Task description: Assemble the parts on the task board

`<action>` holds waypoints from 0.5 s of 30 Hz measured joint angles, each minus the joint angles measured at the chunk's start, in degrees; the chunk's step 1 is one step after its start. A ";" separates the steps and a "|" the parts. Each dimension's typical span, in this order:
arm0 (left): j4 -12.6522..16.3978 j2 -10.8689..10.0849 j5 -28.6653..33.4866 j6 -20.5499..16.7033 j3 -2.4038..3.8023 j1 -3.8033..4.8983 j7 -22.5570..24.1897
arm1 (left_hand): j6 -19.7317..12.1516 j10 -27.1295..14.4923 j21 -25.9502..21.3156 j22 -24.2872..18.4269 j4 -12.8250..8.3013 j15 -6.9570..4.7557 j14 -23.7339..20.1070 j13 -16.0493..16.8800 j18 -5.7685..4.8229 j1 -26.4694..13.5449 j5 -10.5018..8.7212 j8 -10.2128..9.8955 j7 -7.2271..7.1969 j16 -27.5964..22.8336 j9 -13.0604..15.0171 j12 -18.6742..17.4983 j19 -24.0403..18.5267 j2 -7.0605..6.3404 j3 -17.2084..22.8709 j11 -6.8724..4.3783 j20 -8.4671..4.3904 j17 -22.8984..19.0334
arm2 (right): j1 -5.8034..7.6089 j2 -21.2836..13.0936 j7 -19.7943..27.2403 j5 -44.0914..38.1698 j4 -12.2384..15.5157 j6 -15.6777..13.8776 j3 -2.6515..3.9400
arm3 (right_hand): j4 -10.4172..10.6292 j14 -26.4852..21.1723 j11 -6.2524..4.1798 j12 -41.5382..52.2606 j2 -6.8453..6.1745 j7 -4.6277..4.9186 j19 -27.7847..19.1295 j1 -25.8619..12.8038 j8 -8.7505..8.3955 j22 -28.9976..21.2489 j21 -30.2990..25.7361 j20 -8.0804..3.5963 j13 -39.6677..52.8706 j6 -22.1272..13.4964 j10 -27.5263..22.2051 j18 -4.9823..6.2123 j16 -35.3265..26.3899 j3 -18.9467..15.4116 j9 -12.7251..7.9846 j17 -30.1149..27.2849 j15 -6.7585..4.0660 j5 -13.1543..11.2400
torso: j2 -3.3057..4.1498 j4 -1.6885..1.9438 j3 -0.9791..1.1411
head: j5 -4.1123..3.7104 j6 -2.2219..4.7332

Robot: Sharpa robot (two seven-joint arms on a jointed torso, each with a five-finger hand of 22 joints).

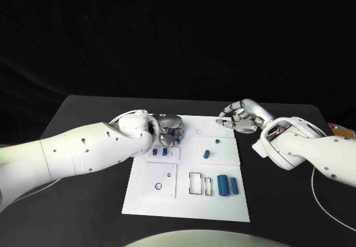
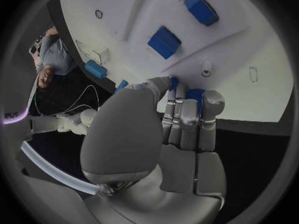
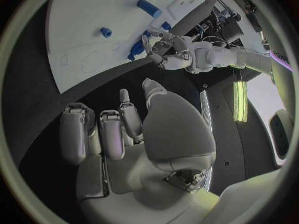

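We've got the white task board (image 1: pixel 185 206) sitting mid-table, with our left hand (image 1: pixel 170 129) at its 11 o'clock corner, fingers closed around a small blue part (image 2: pixel 194 95), while our right hand (image 1: pixel 241 117) hovers at 1 o'clock with fingers loosely curled, holding nothing. The two blue bars (image 1: pixel 227 184) at 5 o'clock lie with long axes running 12 to 6. They look rigid, light and probably slick, so we'd pinch them across the narrow sides mid-length.
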 measured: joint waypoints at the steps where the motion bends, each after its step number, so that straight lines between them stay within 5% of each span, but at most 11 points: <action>1: 0.00 0.00 0.03 0.00 0.00 0.00 0.00 | 0.30 0.34 0.36 0.38 -0.31 -0.21 0.22 0.02 0.00 0.29 0.00 0.00 0.10 0.30 0.00 -0.11 0.41 0.29 0.31 -0.07 0.02 0.41 | 0.00 0.00 0.00 0.00 0.00 0.00 0.00 | 0.00 0.00 0.00 0.00 0.00 0.00 0.00 0.00 0.00 0.00 0.00 0.00 0.00 0.00 0.00 0.00 0.00 0.00 0.00 0.00 0.00 0.00 | -0.01 0.00 0.00 | -0.02 -0.03; 15: 0.15 -0.28 1.16 -0.58 -0.04 -0.11 -0.08 | 1.73 1.75 1.77 2.15 -2.28 -0.37 2.00 0.34 0.02 1.29 -0.25 -1.00 0.10 1.53 0.10 -0.65 1.51 1.28 2.27 -0.33 -0.49 2.21 | 0.00 -0.13 0.00 0.00 0.05 -0.02 -0.03 | 0.00 0.00 0.00 0.00 0.00 0.00 0.00 0.00 0.00 -0.01 0.00 0.00 0.00 0.00 0.00 0.00 0.00 0.00 0.04 0.00 0.00 0.00 | -0.09 0.00 -0.01 | -0.03 0.07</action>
